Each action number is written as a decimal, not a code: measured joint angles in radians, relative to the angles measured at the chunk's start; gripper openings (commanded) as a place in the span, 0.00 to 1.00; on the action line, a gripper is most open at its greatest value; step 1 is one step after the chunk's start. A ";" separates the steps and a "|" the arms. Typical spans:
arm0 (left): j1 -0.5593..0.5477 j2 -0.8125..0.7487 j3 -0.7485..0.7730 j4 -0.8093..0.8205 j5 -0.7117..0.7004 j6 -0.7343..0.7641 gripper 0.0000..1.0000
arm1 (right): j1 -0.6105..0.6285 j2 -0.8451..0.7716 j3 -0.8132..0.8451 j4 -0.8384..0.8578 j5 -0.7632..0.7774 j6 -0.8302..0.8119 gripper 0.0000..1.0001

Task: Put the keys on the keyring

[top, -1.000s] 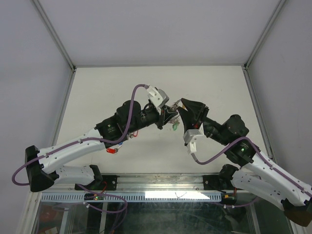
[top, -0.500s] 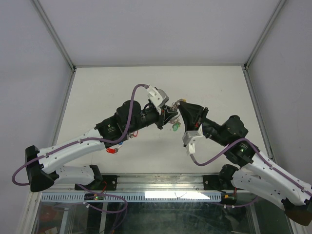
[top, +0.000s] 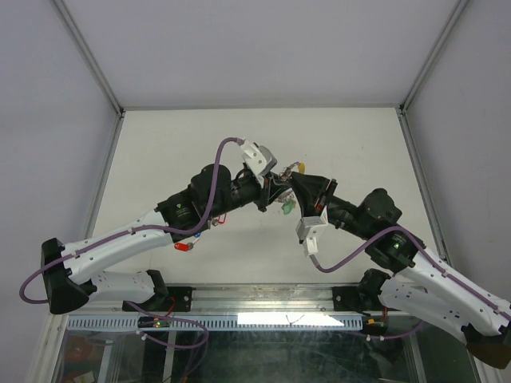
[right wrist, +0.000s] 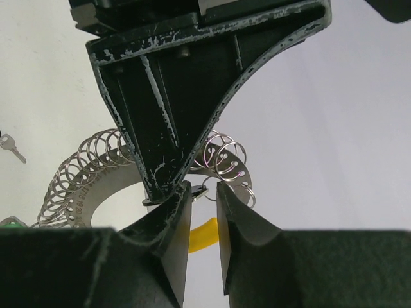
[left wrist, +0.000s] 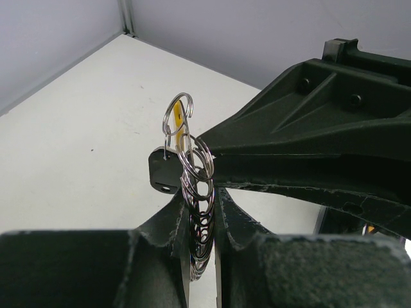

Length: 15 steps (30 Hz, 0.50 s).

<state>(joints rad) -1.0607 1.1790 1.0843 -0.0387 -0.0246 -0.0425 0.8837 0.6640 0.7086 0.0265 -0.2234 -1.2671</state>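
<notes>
Desk: a red-tagged key lies beside the left arm, well apart from the action.
Left hand: clamped tight on the keyring (a fan of silver wire loops), holding it up off the desk.
Yellow tag: right at the loops, sitting in the right hand's gap.
Right hand: fingers nearly together, tips at the loops. Pinching or not, I cannot tell.

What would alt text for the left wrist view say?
The left pincer grips a row of small silver rings edge-on. The right pincer reaches in from the right to the top ring, beside a yellow tag, over a white table.
</notes>
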 measured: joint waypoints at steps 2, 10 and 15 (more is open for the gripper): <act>0.000 0.001 0.000 0.000 0.000 0.000 0.00 | 0.000 0.000 0.001 -0.003 -0.001 0.000 0.25; 0.000 0.011 0.000 0.000 0.000 0.000 0.00 | 0.005 -0.003 0.016 -0.034 0.000 -0.002 0.25; 0.000 0.014 0.002 0.000 0.000 0.000 0.00 | 0.005 -0.011 0.042 -0.076 0.002 -0.011 0.26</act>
<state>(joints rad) -1.0607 1.1931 1.0859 -0.0387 -0.0250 -0.0429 0.8883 0.6529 0.7502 -0.0490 -0.2218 -1.2785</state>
